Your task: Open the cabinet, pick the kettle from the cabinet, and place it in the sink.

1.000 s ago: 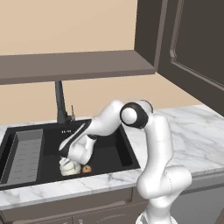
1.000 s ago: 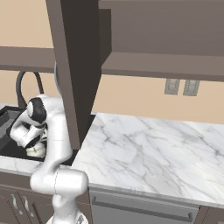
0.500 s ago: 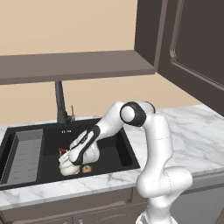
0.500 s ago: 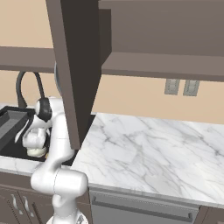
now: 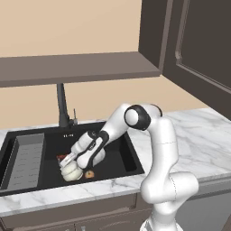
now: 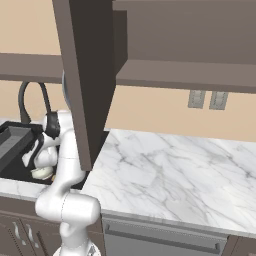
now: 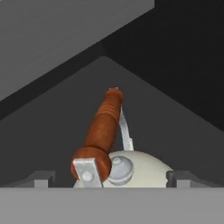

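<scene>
The cream-white kettle (image 5: 71, 173) lies tipped over on the floor of the black sink (image 5: 118, 159), near its front wall. Its reddish-orange handle (image 7: 103, 128) arches over the lid. My gripper (image 5: 67, 161) hangs just above the kettle, open, its fingertips (image 7: 42, 177) spread wide on either side of the handle and clear of it. From the right, the kettle (image 6: 42, 173) shows under the hand at the sink's near edge. The cabinet (image 5: 76, 68) stands open, its door (image 6: 88, 75) swung out toward me.
A tall black faucet (image 5: 61, 106) rises behind the basin, and the ribbed grey draining section (image 5: 26, 160) fills its left end. A small brown round thing (image 5: 89, 173) lies beside the kettle. Marble counter (image 6: 165, 170) stretches right; the open door (image 5: 198, 45) overhangs it.
The jaws have gone from shut on the kettle's handle to wide open, letting it go. The hand tilted and shifted slightly above the basin floor, where the kettle already lay.
</scene>
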